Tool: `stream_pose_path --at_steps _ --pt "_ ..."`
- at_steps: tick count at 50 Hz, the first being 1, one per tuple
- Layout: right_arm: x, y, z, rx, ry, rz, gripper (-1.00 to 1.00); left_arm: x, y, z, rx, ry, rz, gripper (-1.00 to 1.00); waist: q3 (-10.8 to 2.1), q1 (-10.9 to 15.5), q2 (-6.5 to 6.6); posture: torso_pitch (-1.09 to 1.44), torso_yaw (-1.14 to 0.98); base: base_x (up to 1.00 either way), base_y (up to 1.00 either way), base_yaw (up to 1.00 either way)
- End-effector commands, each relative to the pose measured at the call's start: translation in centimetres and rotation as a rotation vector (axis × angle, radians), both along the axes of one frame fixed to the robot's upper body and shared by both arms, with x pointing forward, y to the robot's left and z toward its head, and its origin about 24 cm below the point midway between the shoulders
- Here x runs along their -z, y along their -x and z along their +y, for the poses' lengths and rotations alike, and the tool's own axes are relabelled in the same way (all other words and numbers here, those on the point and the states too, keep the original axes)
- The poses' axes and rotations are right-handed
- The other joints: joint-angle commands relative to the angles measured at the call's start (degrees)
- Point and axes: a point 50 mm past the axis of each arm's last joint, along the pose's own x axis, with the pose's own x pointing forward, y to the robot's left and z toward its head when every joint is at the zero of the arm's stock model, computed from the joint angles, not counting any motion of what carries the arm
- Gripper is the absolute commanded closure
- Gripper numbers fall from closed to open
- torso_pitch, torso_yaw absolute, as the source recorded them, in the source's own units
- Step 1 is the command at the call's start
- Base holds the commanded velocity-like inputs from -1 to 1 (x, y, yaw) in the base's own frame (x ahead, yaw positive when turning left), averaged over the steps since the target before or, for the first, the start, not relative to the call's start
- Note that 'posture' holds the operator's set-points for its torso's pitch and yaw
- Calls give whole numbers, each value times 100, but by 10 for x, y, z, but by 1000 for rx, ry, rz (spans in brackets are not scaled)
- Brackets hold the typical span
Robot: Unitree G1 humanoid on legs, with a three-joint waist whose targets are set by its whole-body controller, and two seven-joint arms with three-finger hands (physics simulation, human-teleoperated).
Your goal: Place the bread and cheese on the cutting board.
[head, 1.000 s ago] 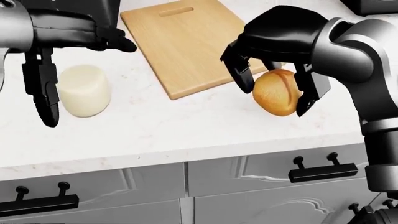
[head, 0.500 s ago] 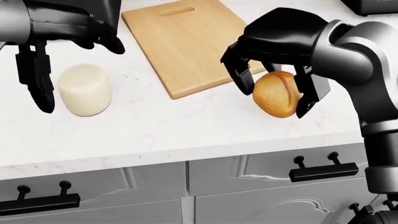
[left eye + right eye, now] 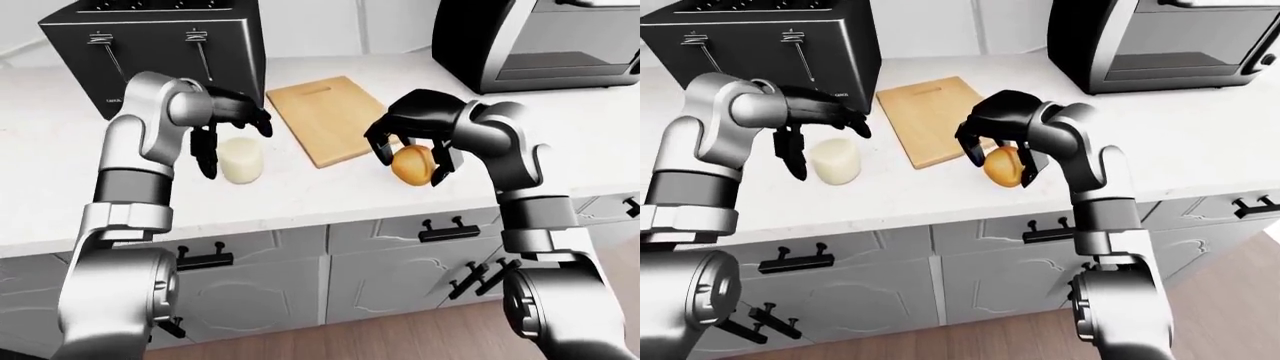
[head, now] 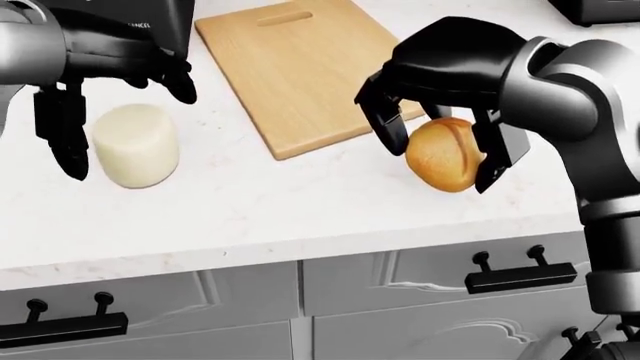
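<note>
"How is the room lit?"

"Brightly and evenly, with soft light from above. The white counter (image 4: 300, 202) looks almost washed out, and only faint shadows sit beneath the bread roll (image 4: 445, 154) and the pale cheese block (image 4: 137, 144)."

"Any glare or blur?"

"Soft sheen on the robot's grey arms, and a dull reflection on the oven door (image 3: 580, 45). Everything is sharp edge to edge, with no visible bending at the borders. The black hands show little detail."

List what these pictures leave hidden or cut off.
- Bread roll, head view: the right hand covers its top, so finger contact there is unseen.
- Cheese, head view: left hand fingers are just beside its left edge; touching or not is unclear.
- Toaster, head view: cropped by the top edge.
</note>
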Motion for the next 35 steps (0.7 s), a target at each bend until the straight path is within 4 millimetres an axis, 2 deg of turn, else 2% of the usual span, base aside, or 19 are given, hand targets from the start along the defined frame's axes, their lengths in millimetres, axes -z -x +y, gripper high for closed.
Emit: stream_pose_path --at_steps 1,8,22,35 --pt "-23 4 -1 -9 -32 -89 100 -25 2 -1 11 8 -106 -51 -191 -1 8 0 0 0 0 0" --pt "-23 5 -1 -9 -33 -87 100 -19 2 -2 31 -49 -137 -44 -189 -13 14 0 0 0 0 0" --pt "-23 5 -1 -10 -34 -87 100 -9 2 -2 38 -59 -118 -35 -193 -14 22 0 0 0 0 0" --pt "-23 5 -1 -9 -36 -86 100 -2 -2 -4 41 -58 -116 -40 -200 -12 23 0 0 0 0 0"
